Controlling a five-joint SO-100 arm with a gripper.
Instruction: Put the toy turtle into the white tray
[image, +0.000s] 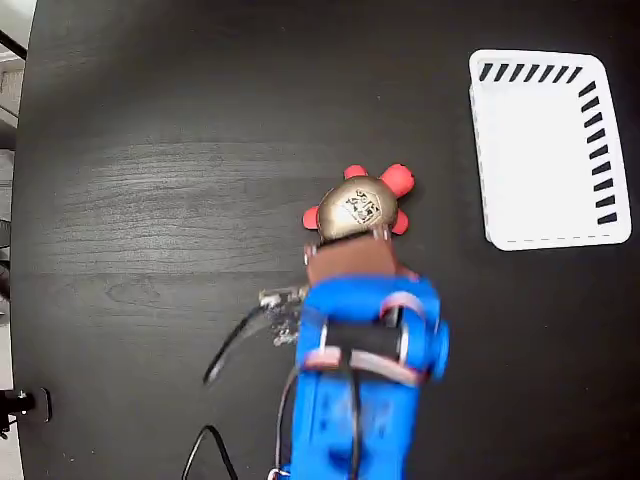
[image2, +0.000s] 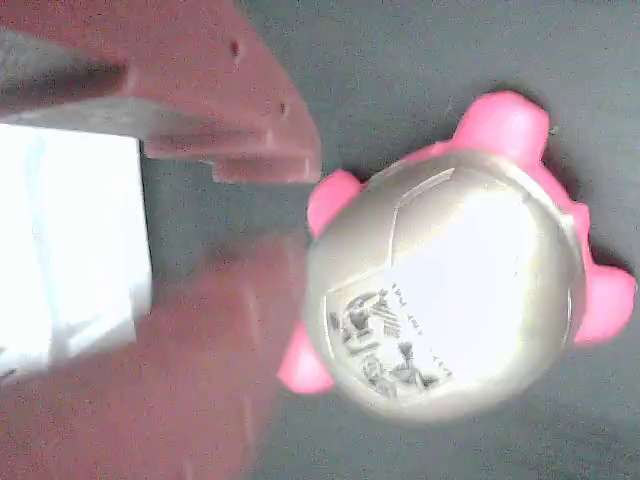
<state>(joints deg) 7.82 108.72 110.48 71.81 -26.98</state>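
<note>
Toy turtle (image: 358, 208) lies well apart from white tray (image: 548, 148).

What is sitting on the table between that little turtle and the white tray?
Nothing. In the fixed view, only bare black table separates the toy turtle from the white tray; the gripper is on the turtle's other side.

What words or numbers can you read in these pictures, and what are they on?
None can be read.
Toy turtle: a dark printed mark with tiny lettering on its shell, too blurred to read in the wrist view, too small in the fixed view.
White tray: dark stripes only, no writing.
</note>
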